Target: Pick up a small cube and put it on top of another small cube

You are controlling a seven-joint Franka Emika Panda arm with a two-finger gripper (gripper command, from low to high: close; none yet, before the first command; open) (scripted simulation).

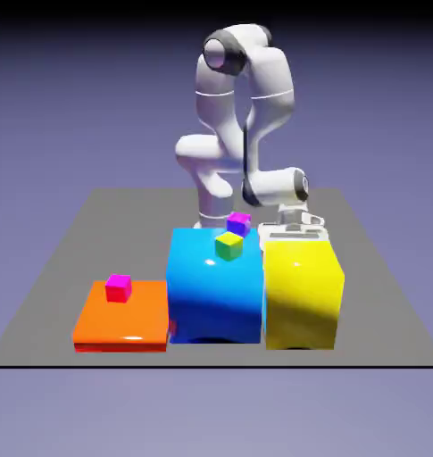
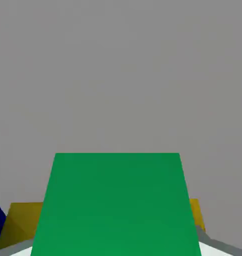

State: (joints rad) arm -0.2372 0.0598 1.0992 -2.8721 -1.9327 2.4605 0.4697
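Note:
The teal-green small cube (image 2: 115,205) fills the lower middle of the hand view, large between the finger positions and covering the tips. My gripper (image 1: 292,232) is shut on it, low behind the far top edge of the yellow block (image 1: 302,290), which hides the cube in the exterior view. The purple small cube (image 1: 238,222) rests on the far part of the blue block (image 1: 212,294), just to the exterior view's left of my hand.
A yellow-green small cube (image 1: 228,245) sits on the blue block in front of the purple one. A magenta small cube (image 1: 118,286) stands on the low orange block (image 1: 126,319). Yellow surface (image 2: 23,220) shows beside the held cube.

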